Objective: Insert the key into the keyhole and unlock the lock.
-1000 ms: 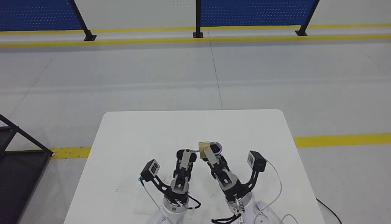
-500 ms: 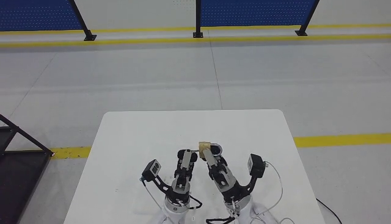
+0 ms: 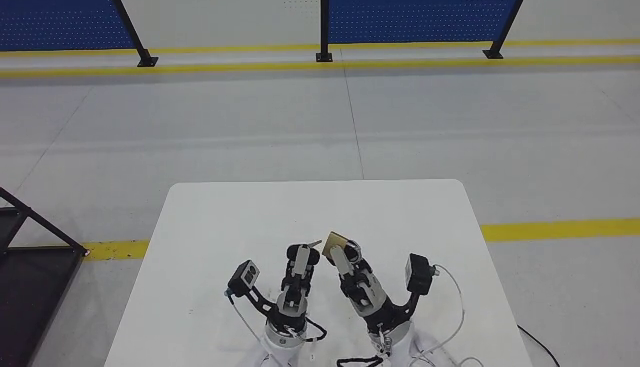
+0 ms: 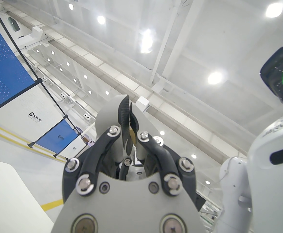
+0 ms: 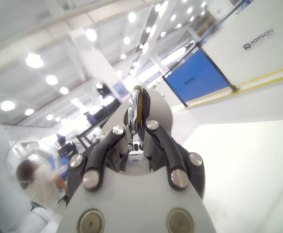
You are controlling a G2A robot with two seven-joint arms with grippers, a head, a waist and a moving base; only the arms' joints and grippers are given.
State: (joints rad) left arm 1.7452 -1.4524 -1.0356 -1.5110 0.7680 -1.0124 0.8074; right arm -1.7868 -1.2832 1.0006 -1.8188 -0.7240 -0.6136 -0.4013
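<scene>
Brass lock [image 3: 335,239] clamped in the right gripper [image 3: 342,249], raised over the near half of the white table [image 3: 400,207]. Just beside it, left gripper [image 4: 128,109] pressed tight on the key [image 4: 132,134], a thin brassy sliver between the 2 black pads [image 4: 124,112]. Impossible to tell from above whether key tip and lock touch.
</scene>
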